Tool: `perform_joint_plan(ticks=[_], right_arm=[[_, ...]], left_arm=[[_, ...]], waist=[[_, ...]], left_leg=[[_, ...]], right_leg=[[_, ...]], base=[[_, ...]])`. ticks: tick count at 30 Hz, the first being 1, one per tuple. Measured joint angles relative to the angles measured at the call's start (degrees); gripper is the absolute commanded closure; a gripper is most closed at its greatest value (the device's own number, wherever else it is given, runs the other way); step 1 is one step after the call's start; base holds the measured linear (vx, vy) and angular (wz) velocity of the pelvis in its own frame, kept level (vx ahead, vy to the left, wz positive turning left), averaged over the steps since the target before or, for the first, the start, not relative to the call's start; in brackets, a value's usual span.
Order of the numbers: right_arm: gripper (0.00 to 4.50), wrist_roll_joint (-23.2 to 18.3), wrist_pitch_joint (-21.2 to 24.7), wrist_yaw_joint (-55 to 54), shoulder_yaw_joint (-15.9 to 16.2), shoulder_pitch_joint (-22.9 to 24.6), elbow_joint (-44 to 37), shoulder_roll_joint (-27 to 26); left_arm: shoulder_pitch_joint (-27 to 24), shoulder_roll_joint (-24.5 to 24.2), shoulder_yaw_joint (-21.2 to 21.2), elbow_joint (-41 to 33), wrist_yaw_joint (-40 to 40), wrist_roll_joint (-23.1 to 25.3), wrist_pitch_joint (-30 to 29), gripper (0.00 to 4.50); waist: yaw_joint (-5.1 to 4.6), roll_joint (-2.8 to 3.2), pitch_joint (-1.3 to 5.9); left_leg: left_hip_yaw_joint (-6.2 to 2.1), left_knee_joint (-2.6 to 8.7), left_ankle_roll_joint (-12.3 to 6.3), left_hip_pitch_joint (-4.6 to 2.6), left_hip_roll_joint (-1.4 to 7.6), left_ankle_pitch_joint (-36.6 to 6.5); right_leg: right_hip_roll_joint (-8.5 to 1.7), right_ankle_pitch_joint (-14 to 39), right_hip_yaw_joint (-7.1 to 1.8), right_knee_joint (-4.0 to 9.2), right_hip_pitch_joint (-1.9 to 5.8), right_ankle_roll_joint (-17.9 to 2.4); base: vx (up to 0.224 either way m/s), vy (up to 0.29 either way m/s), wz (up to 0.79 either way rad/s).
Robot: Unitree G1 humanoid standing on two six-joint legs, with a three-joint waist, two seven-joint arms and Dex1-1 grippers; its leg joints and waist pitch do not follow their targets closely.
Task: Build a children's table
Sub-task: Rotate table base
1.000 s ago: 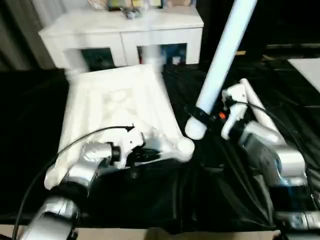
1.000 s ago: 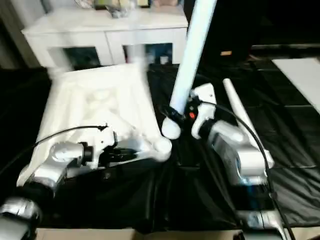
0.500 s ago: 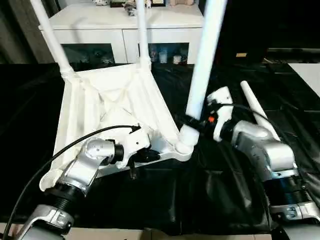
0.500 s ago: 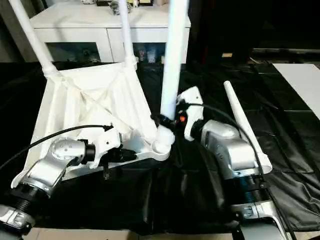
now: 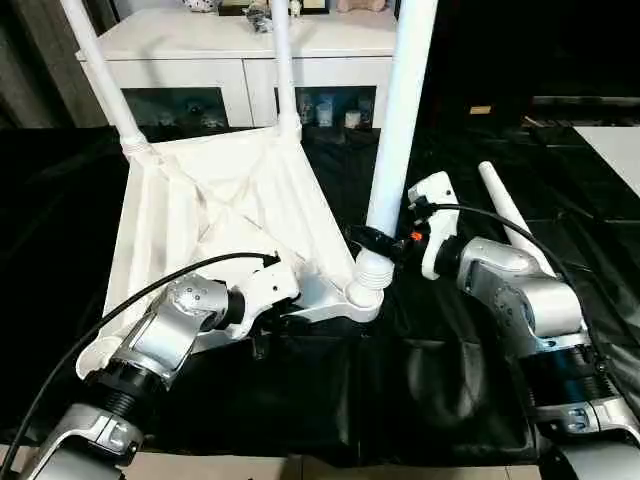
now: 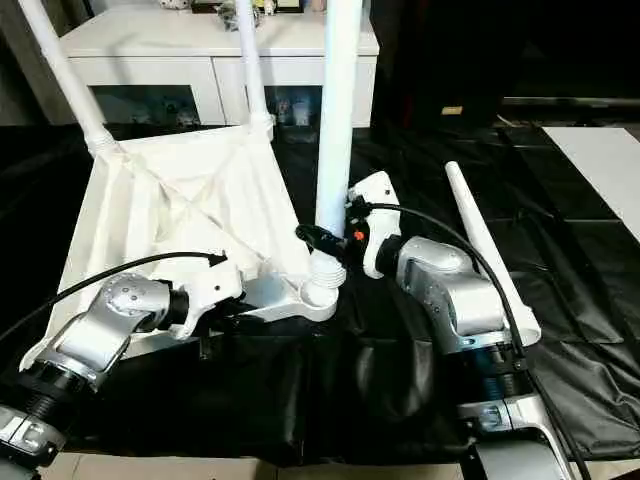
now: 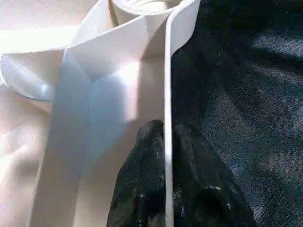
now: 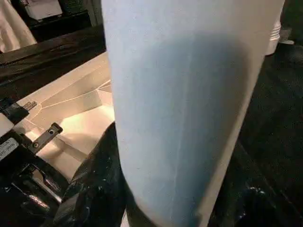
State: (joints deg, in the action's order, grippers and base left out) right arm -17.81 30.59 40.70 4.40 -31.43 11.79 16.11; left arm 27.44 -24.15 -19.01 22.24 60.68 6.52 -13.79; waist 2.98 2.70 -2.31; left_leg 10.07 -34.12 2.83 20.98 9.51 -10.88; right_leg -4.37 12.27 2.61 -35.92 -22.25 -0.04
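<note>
Work surface: a black, glossy sheet (image 5: 300,390) covers the whole ground, wrinkled and creased, catching pale highlights.
Cabinet: a white glass-door cabinet (image 5: 230,70) stands at 12 o'clock, touching the sheet's far edge.
Cabinet doors: two glazed panels (image 5: 165,105) with small objects behind them, too small to name.
Cabinet top: a few small items (image 5: 262,8) sit along it, cut by the frame.
Curtain: grey folds (image 5: 45,60) at 10 o'clock, beside the cabinet.
Far right: dark background at 1 o'clock; a pale flat panel (image 5: 612,140) at 3 o'clock.
Near edge: a light strip of floor (image 5: 330,468) at 6 o'clock.

No legible text, seemingly, anywhere.
</note>
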Motion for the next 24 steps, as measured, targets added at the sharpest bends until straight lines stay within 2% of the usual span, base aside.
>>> perform_joint_plan(ticks=[1, 6, 16, 24], right_arm=[[2.64, 0.0, 0.0, 0.2, 0.0, 0.0, 0.2, -0.1], [2.64, 0.0, 0.0, 1.9, 1.2, -0.1, 0.3, -0.2], [2.64, 0.4, 0.0, 2.0, 1.8, -0.1, 0.8, -0.3], [2.64, 0.6, -0.2, 1.8, 1.7, -0.1, 0.8, -0.2]], left_arm=[[0.0, 0.0, 0.0, 0.0, -0.1, -0.1, 0.1, 3.88], [-0.1, 0.8, 0.8, 0.9, -1.4, -1.2, 3.1, 4.43], [-0.9, 0.7, 1.1, 0.2, -1.3, -1.7, 4.1, 4.48], [-0.5, 1.4, 1.3, 2.0, -2.0, -1.8, 6.2, 4.48]], waist=[[-0.01, -0.02, -0.01], [0.44, -0.24, -0.16], [0.36, -0.13, -0.15], [0.51, 0.55, -0.23]], left_leg=[[0.00, 0.03, 0.01, -0.01, 0.00, 0.0], [0.00, 0.14, 0.09, 0.02, -0.01, 0.1], [0.00, 0.22, 0.10, 0.03, -0.04, 0.1], [0.01, 0.27, 0.10, 0.03, -0.06, 0.1]], right_leg=[[0.00, 0.0, 0.01, 0.00, -0.01, 0.0], [0.00, 0.0, 0.01, 0.01, -0.04, 0.0], [0.00, 0.0, -0.04, 0.05, -0.06, 0.0], [0.00, 0.0, -0.04, 0.09, -0.06, 0.0]], base=[[0.000, 0.000, 0.00], [0.000, 0.000, 0.00], [0.000, 0.000, 0.00], [0.000, 0.000, 0.00]])
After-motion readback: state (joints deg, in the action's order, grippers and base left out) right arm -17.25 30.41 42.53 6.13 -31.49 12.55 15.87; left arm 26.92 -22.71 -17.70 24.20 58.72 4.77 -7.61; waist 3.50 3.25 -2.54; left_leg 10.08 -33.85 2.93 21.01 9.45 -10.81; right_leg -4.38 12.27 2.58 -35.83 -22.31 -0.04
